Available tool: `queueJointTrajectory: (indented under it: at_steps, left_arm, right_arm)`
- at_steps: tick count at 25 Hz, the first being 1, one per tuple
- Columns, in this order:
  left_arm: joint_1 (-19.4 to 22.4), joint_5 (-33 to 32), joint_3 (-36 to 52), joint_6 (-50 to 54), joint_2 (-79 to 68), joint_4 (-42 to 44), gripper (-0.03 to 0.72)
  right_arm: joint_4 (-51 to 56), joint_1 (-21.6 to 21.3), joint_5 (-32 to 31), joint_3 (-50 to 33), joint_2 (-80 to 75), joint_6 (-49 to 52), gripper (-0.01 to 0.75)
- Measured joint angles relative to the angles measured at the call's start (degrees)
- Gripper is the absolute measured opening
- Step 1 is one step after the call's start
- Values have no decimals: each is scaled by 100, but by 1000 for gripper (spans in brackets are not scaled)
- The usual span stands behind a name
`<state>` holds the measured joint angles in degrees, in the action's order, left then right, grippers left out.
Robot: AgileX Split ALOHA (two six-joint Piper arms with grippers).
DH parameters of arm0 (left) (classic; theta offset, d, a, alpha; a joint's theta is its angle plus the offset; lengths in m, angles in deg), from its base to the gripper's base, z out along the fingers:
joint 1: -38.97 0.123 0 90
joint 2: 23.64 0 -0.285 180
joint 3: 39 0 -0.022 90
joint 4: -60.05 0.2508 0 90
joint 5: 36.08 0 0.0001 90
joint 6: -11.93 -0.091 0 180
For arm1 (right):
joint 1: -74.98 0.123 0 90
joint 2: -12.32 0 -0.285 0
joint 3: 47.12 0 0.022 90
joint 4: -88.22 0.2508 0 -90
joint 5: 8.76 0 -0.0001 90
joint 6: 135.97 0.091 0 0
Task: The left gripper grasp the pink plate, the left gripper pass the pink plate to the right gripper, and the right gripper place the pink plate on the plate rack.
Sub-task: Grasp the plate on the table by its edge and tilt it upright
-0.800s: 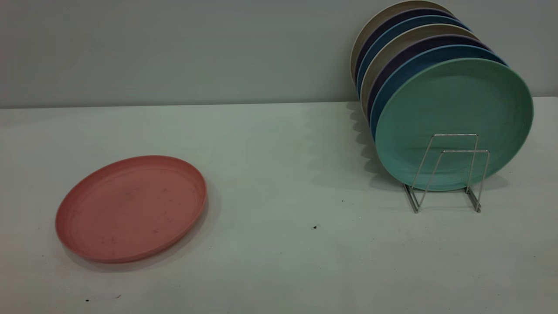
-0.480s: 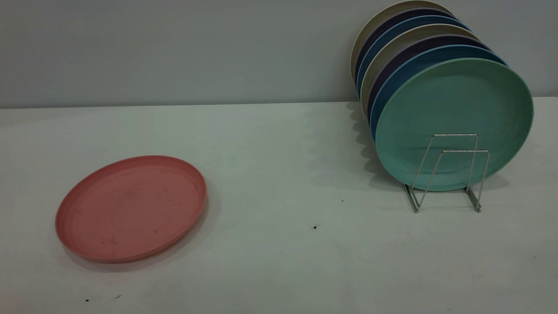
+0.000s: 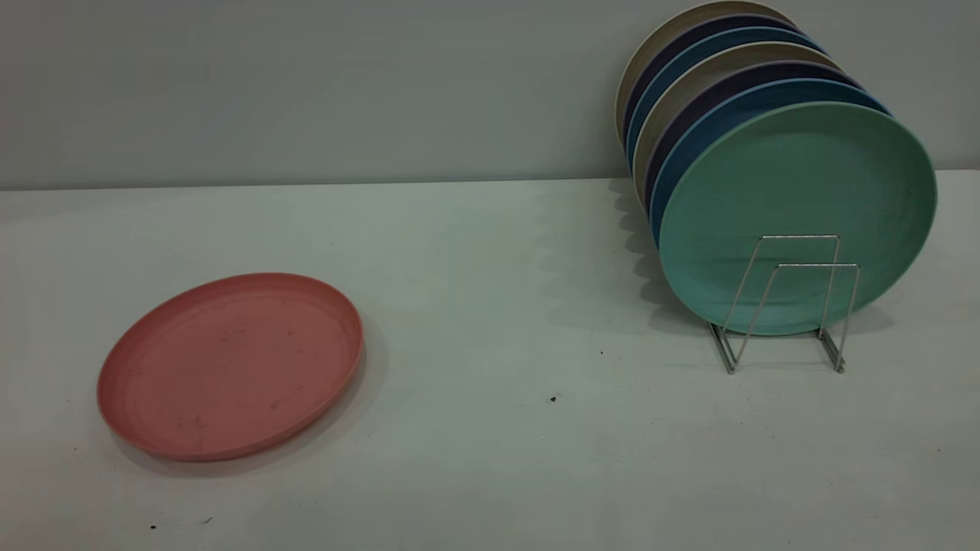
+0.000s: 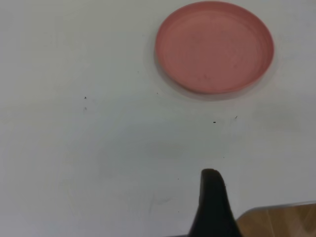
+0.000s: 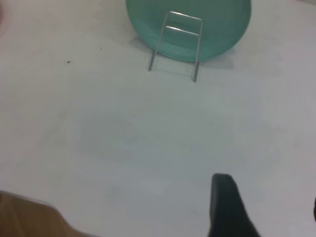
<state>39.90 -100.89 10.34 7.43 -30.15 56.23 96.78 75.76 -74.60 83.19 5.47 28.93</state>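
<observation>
None of the job is done: from outside, the pink plate (image 3: 230, 366) lies flat, far from the plate rack (image 3: 788, 302); each wrist view shows one finger (image 4: 212, 205) (image 5: 227, 207), so grip unknown.

Plain grey wall (image 3: 306, 84), white speckled table (image 3: 490, 428), soft even light
</observation>
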Motion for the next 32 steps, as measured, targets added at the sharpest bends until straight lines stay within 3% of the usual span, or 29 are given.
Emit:
queueJointTrajectory:
  at_steps: [19, 27, 32]
  left_arm:
    - [0, 15, -6, 0, 0, 0, 554]
    - [0, 1123, -109, 337, -567, -249, 531]
    - [0, 1803, -109, 412, -2201, -458, 508]
  right_arm:
    - [23, 0, 0, 0, 0, 0, 430]
    - [190, 0, 91, 19, -27, -5, 430]
    - [324, 0, 815, 71, -827, -222, 435]
